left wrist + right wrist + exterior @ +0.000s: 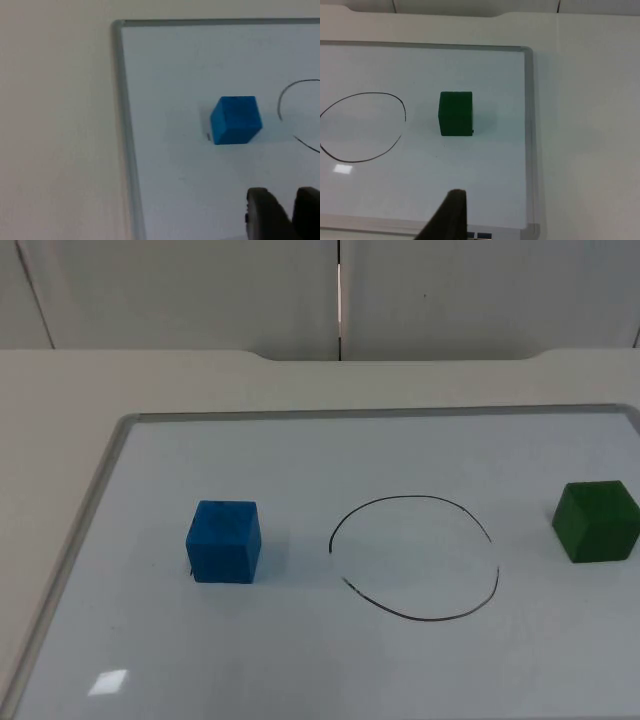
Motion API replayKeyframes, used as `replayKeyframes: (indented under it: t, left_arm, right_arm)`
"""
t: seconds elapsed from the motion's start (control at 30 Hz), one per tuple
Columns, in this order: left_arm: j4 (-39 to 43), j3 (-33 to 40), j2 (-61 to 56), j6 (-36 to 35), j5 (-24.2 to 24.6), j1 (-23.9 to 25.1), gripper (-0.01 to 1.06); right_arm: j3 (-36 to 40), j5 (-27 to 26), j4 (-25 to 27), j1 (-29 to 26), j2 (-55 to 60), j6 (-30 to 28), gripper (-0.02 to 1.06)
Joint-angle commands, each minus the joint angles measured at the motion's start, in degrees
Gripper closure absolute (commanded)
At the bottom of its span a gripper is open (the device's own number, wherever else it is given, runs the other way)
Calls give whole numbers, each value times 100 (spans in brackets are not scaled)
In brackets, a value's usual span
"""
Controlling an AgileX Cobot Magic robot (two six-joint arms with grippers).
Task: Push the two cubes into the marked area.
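A blue cube [223, 541] sits on the whiteboard [300, 450], a short way left of a hand-drawn black circle [415, 558]. A green cube [597, 521] stands right of the circle, near the picture's right edge. Both cubes are outside the line. In the left wrist view my left gripper [292, 212] hovers nearer than the blue cube [236, 120], apart from it, its two black fingertips [265, 215] close together with nothing held. In the right wrist view my right gripper [451, 217] is well short of the green cube [455, 113], with the circle [360, 127] beside that cube.
The whiteboard has a raised metal frame [110, 455] all round, seen also as the frame [120, 100] at the left arm's side and the frame [529, 125] at the right arm's side. Cream table top [50, 420] surrounds it. The grey partition wall [200, 290] closes the back.
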Motion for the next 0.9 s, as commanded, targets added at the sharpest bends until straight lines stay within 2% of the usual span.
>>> replayKeyframes:
  t: [0.0, 0.07, 0.27, 0.4, 0.57, 0.63, 0.7, 0.73, 0.87]
  left_arm:
    - [-686, -28, 329, 428, -194, 31, 97]
    - [-1057, -28, 752, 591, -236, 31, 105]
    - [-2077, -28, 1912, 1444, -257, 31, 105]
    - [-2281, -28, 2413, 1679, -336, 31, 105]
    - [-3074, -28, 3151, 2276, -538, -156, 105]
    - [-3290, -28, 3401, 2399, -825, -456, 105]
    - [-3289, -28, 3624, 2399, -1341, -888, 105]
    - [-3289, -28, 3624, 2399, -1341, -888, 105]
    - [-3289, -53, 4238, 2387, -2361, -1773, 105]
  right_arm:
    - [-6, -45, -6, -38, -18, 5, 0]
    - [-6, -45, -6, -38, -18, 5, 0]
    - [-6, -45, -6, -38, -18, 5, 0]
    - [-6, -45, -6, -38, -18, 5, 0]
    - [-6, -45, -7, -38, -18, 18, 0]
    - [-6, -45, -7, -38, -18, 18, 0]
    - [-6, -45, -7, -38, -18, 18, 0]
    - [-6, -45, -7, -38, -18, 18, 0]
    - [-6, -45, -7, -38, -18, 46, 0]
